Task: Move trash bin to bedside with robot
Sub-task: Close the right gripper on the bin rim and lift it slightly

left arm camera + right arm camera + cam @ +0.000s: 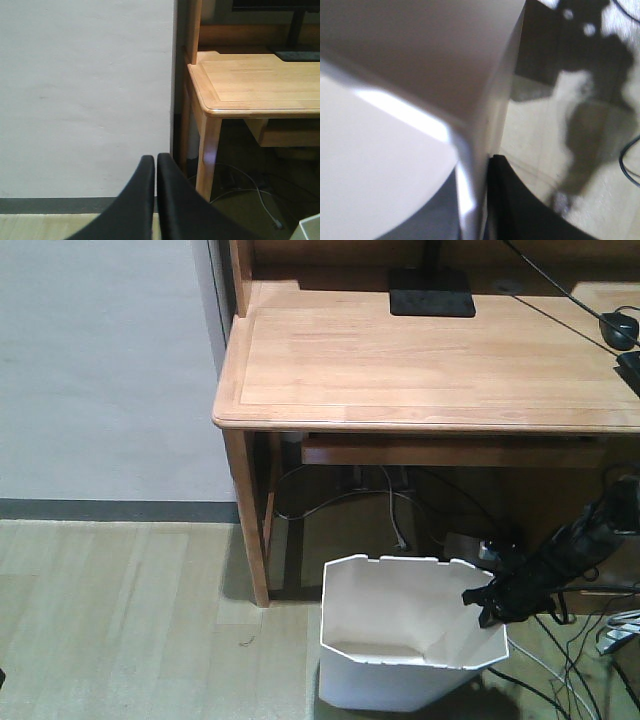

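Right gripper (487,602) has its jaws pinching the right rim of the trash bin (390,685), which hangs above the floor (120,620) by the table (400,370) leg (250,520). Loose cables (392,510) are tangled behind and beside it. Left gripper (155,167) jaws are pressed together, holding nothing.

Trash bin (420,55) wall — blurred, close-up
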